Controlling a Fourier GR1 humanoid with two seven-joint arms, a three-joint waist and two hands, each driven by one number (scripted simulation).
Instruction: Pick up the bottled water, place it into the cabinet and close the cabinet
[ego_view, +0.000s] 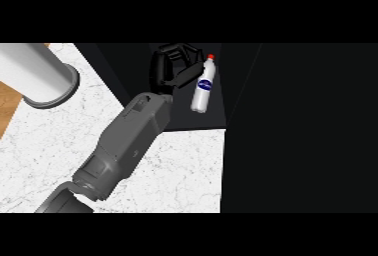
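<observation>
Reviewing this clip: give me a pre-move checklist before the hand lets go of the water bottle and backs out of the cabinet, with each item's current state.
1. Bottled water inside the dark cabinet opening, past the counter edge: ok.
2. Bottle standing square on the shelf: not ok, it looks tilted, red cap up.
3. Bottle resting on the shelf rather than hanging in the hand: cannot tell.
4. Left hand beside the bottle, fingers curled at it: ok; whether they actually touch it: cannot tell.
5. Cabinet door position for closing: cannot tell, no door is distinguishable.
6. Right hand: not in view.
</observation>
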